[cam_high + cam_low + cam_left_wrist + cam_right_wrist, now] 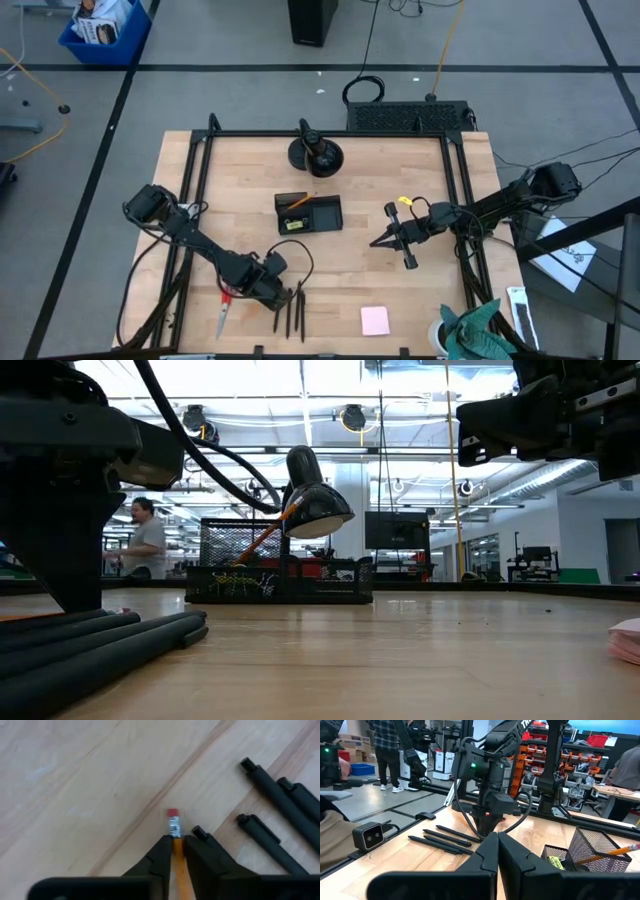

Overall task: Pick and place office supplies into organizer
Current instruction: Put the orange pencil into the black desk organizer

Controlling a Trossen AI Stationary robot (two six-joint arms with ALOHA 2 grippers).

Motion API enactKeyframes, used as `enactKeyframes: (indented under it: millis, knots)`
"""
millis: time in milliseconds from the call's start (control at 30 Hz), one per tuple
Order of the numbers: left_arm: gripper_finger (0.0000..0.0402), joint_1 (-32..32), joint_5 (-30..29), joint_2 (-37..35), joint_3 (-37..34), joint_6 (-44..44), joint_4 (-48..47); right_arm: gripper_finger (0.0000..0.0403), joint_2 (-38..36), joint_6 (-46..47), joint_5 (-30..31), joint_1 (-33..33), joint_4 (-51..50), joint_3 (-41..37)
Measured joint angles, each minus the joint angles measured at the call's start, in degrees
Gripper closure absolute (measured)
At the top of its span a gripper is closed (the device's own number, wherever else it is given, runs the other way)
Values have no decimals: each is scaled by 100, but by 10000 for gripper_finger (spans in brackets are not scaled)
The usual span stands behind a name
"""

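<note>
Here the pale wooden tabletop (240, 160) carries everything. The small black mesh organizer (309, 213) sits near its middle, already holding one orange pencil tilted upward, so it reads as partly loaded. The left tool (176, 842), low at the near edge, has its two dark fingers pinched onto a second orange pencil (174, 827) just behind the eraser, likely to lift it. Four black pens (291, 313) lie side by side just beside it; one pair of red-handled scissors (223, 312) lies on its other side. One pink square sticky-note pad (375, 320) waits apart. The right tool (374, 243) hovers, fully closed and empty.
</note>
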Motion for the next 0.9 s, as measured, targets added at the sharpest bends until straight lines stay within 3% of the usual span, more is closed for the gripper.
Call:
enactKeyframes:
  millis: [200, 367, 633, 900]
  knots:
    - [393, -29, -148, 8, -4, 257, 222, 403, 0, -4, 2, 0, 0, 0]
    - [376, -28, -252, 22, -9, 360, 305, 403, 0, -2, 2, 0, 1, 0]
    - [396, -33, -648, 54, -15, 503, 506, 403, 0, -2, 2, 0, 0, 0]
    - [380, -37, -1149, 40, -22, 1086, 875, 403, 0, 0, 2, 0, 0, 0]
